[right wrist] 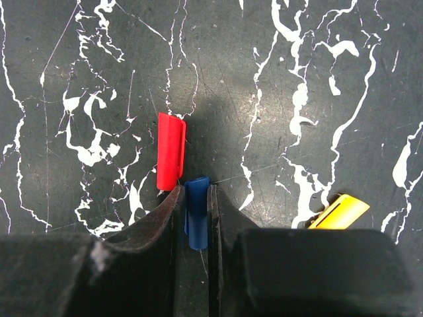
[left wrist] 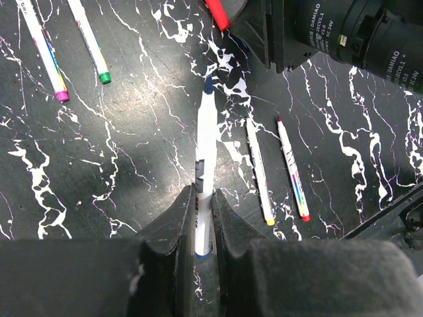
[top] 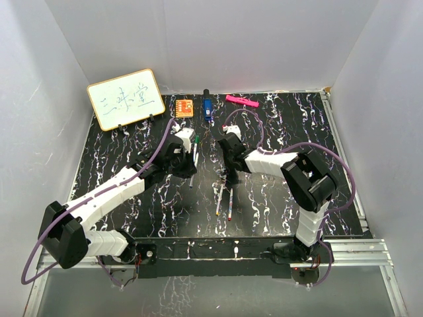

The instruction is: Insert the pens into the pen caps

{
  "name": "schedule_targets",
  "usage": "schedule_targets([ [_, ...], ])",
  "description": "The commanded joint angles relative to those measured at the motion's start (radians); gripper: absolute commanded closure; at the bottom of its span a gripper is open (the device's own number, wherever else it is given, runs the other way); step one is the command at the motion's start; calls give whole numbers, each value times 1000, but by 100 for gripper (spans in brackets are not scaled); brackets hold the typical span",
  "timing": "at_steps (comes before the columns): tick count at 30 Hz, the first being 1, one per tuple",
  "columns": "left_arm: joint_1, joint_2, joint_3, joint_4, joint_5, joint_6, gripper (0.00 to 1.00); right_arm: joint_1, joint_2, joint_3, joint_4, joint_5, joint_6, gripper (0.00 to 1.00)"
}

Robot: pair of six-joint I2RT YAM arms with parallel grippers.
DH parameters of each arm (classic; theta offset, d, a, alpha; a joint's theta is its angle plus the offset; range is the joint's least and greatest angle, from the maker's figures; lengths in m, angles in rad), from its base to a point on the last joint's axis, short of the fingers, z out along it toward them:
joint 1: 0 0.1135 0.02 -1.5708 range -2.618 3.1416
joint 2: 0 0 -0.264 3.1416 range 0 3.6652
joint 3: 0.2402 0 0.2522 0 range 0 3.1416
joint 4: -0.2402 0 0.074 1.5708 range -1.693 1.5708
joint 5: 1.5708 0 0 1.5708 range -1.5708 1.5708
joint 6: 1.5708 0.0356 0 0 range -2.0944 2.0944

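Yellow cap (right wrist: 340, 211) half behind the right hand (right wrist: 196, 197)

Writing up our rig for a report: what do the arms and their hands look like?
The left arm and right arm have white links and black joints, each with a purple cable. The left hand and right hand are black with two tapered fingers.

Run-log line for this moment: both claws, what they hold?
left claw: shut on blue-tipped pen | right claw: shut on blue cap | red cap: lying beside right claw | pen and cap: not yet joined

five pens (left wrist: 205, 152), three pen caps (right wrist: 170, 160)
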Motion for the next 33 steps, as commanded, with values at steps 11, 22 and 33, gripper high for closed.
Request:
schedule_targets([
  [11, 10, -36, -10, 24, 20, -4, 100, 0, 13, 46, -124, 48, 26, 99],
  [22, 11, -39, -9, 21, 18, -1, 100, 0, 25, 13, -131, 22, 40, 72],
  [33, 13, -43, -14, 18, 18, -1, 100, 1, 15, -28, -138, -7, 59, 70],
])
